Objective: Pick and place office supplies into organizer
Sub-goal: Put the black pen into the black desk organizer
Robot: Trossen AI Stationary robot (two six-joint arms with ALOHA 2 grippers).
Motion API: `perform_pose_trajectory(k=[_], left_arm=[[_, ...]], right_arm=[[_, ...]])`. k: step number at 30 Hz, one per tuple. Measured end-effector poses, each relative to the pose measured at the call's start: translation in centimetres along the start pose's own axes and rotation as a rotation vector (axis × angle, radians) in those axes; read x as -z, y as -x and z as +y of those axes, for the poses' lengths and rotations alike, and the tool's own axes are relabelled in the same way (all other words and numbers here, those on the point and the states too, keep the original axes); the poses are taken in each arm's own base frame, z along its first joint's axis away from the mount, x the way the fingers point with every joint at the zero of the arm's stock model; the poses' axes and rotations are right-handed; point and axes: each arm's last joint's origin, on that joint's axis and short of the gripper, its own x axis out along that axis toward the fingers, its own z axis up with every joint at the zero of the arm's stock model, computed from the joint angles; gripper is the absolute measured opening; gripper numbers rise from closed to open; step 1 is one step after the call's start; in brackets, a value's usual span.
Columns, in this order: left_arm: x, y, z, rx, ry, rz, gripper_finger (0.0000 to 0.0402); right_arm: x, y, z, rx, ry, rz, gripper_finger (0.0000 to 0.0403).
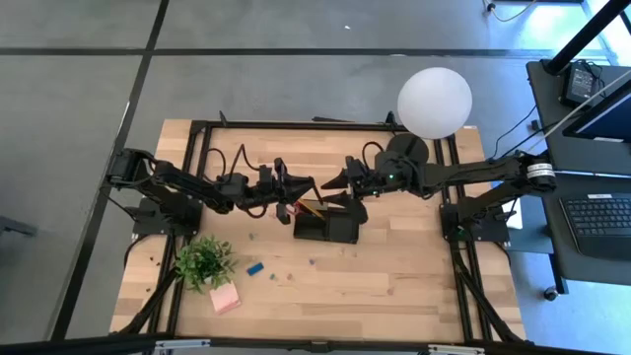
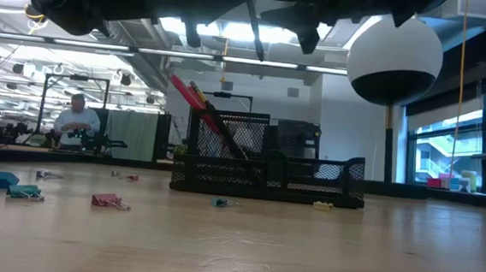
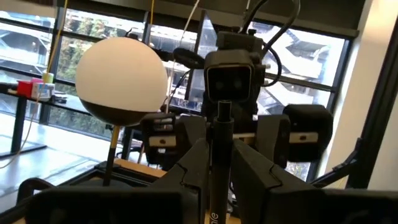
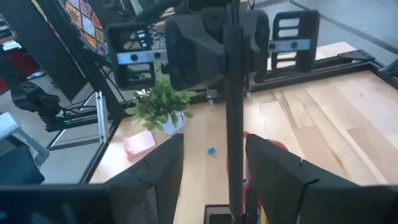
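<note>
Closest in, left gripper (image 3: 219,186) looks clamped on the dark pen (image 3: 218,134). Right gripper (image 4: 214,165) faces it, fingers apart either side of the same pen, apparently not touching. Both hover above the organizer (image 1: 335,232), where the red-handled scissors (image 2: 182,89) stand in the tall compartment. Judgement: hold the pen near upright, centre it over that compartment, lower the tip inside before letting go, and stay clear of the lamp globe (image 1: 434,102) beyond.

Robotics lab (open-plan): exposed ceiling ducts (image 2: 147,39), workbenches (image 2: 19,144) behind.
</note>
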Motion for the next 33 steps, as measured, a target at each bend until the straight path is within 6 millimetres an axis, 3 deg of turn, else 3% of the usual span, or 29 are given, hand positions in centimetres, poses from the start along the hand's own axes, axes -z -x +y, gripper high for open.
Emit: perform_pose_trajectory(k=[33], left_arm=[[-0.67,-0.13,0.50,0.025,-0.008,-0.054,0.0049]], right_arm=[[-0.22,-0.96,-0.32,0.038,0.009,-0.096,0.0177]])
